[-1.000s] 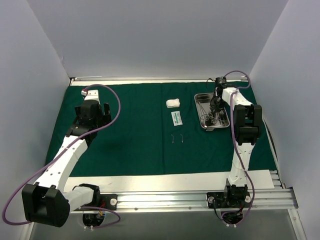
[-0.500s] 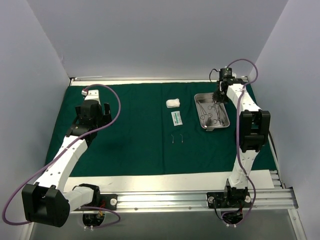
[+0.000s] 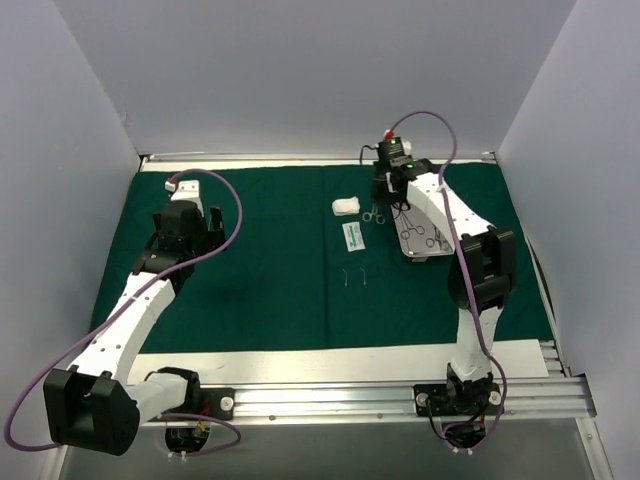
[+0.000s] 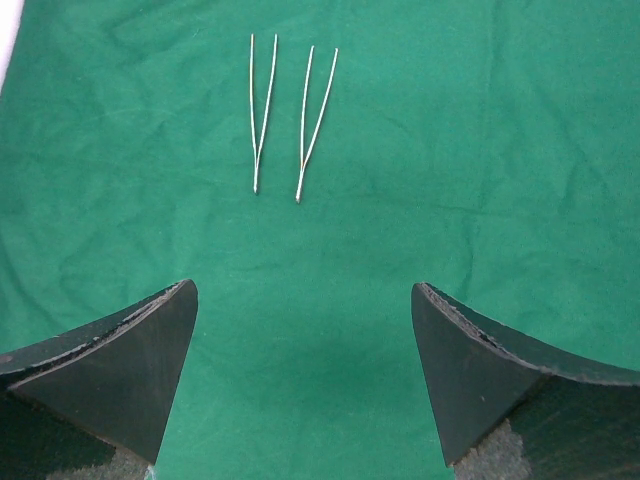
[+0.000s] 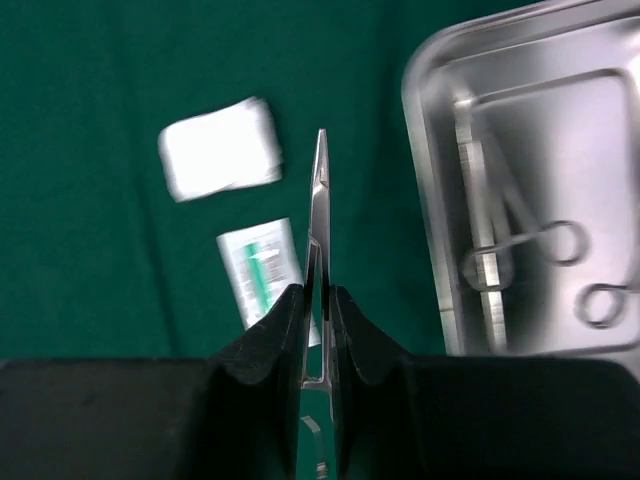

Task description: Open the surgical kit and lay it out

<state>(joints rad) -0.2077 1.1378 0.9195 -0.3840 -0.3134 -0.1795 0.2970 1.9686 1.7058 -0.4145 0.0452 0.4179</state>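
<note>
The right claw [image 5: 320,300] is pinching a slim silver instrument [image 5: 320,200] above the green drape [image 5: 90,200], with the steel tray [image 5: 432,230] to its right and the gauze [image 5: 220,148] and packet [image 5: 262,270] to its left. The left claw [image 4: 305,330] hangs spread wide, two tweezers [image 4: 258,165] lying just ahead of it.

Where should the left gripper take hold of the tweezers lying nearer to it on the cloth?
Probably at mid-length, from straight above, closing across both thin legs. The tweezers lie flat on the cloth, joined end nearest the left gripper, so no side approach gets under them.
</note>
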